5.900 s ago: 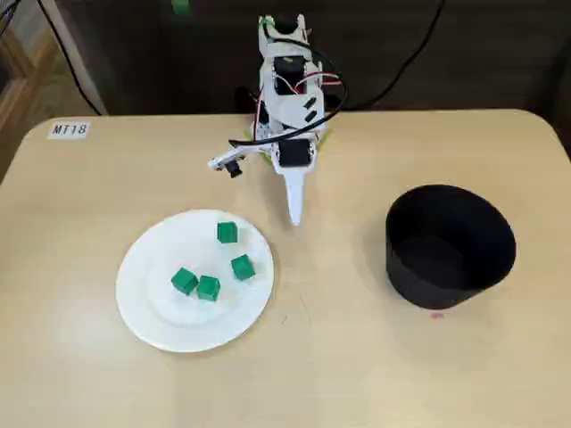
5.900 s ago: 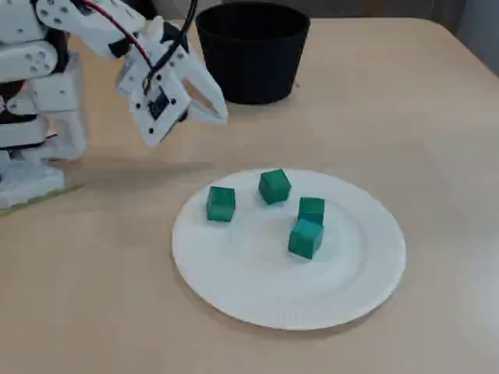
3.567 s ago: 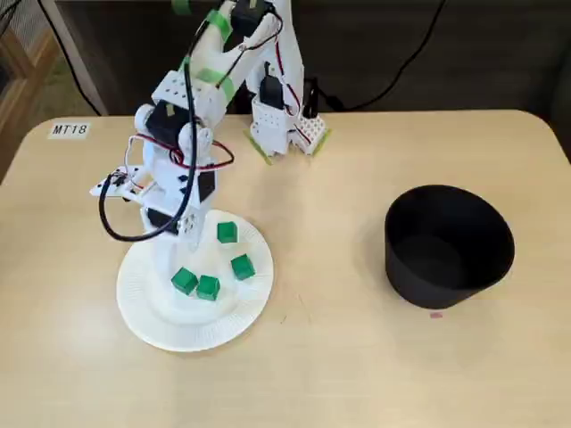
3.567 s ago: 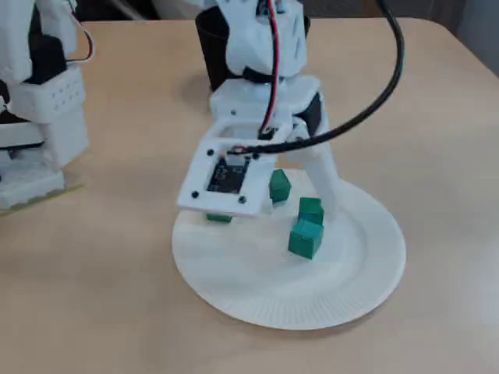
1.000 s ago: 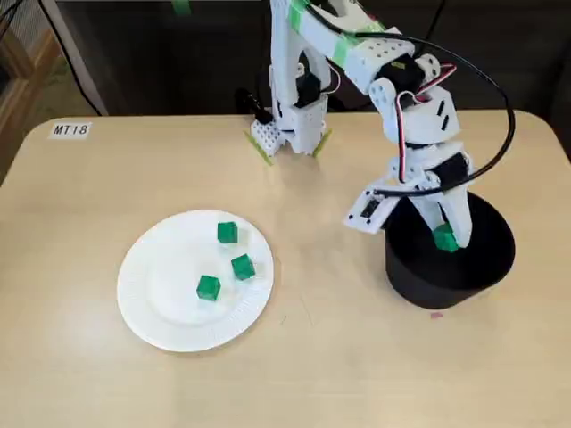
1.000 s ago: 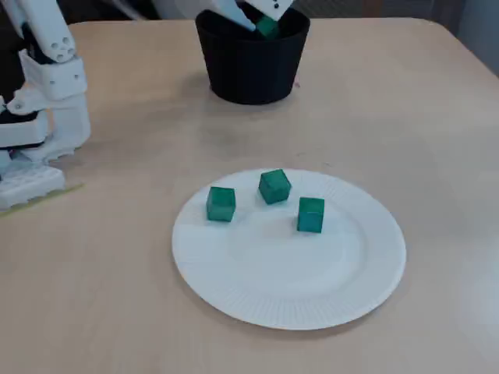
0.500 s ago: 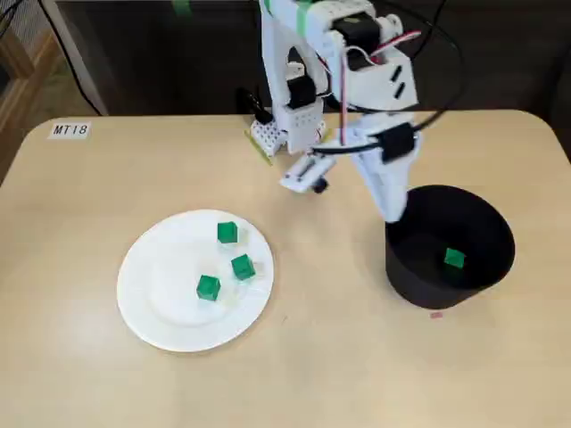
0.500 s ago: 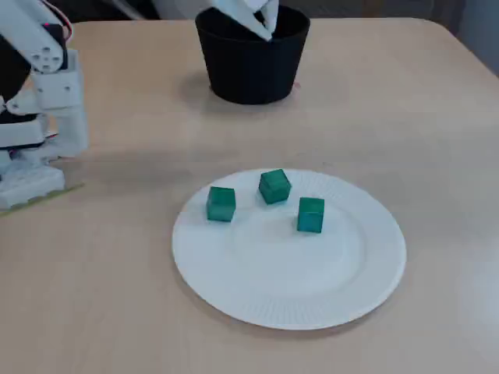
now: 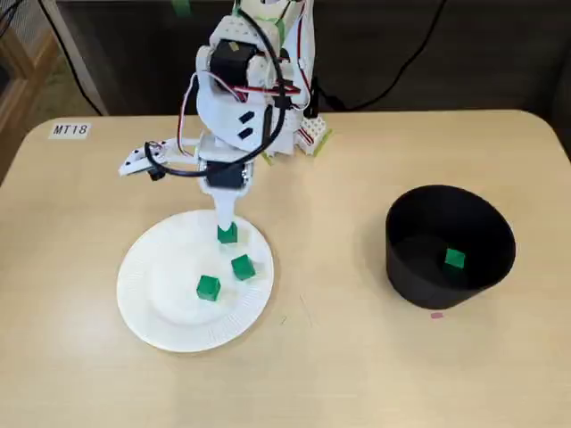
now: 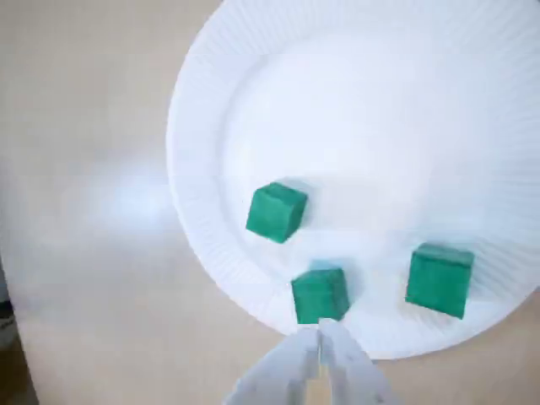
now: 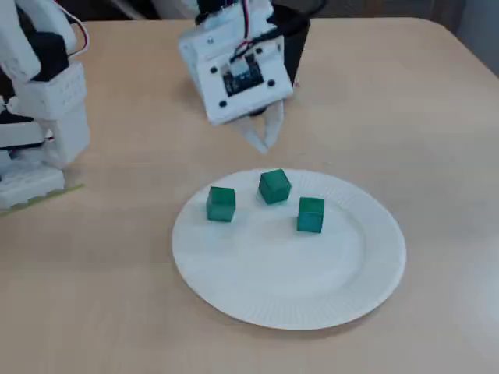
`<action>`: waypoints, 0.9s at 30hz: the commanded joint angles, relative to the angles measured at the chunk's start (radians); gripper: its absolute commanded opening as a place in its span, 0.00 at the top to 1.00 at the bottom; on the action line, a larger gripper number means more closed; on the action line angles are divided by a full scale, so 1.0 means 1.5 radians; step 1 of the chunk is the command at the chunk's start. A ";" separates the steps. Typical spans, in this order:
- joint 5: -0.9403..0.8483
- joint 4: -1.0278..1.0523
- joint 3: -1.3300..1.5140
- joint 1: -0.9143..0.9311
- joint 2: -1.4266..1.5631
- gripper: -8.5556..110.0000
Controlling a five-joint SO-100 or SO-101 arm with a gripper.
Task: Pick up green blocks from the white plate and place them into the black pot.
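Three green blocks lie on the white plate (image 9: 161, 312): one at the far rim (image 9: 227, 234), one in the middle (image 9: 242, 267), one nearer the front (image 9: 208, 287). A fourth green block (image 9: 454, 259) lies inside the black pot (image 9: 419, 281) at the right. My gripper (image 9: 225, 217) hangs just above the plate's far rim, its tip close to the rim block (image 10: 320, 294), not touching it. In the wrist view the fingers meet, so the gripper (image 10: 321, 336) is shut and holds nothing. In a fixed view the gripper (image 11: 263, 140) partly hides the pot (image 11: 298, 48).
The arm's base (image 9: 290, 134) stands at the table's far edge, with cables behind it. A label reading MT18 (image 9: 70, 129) is stuck at the far left corner. A small pink mark (image 9: 436, 314) sits in front of the pot.
Earlier the gripper held a green block over the pot; that block now lies inside. The arm has since swung left to the plate's far rim, empty.
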 commanded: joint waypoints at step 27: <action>0.081 0.032 -0.234 -0.005 -0.287 0.74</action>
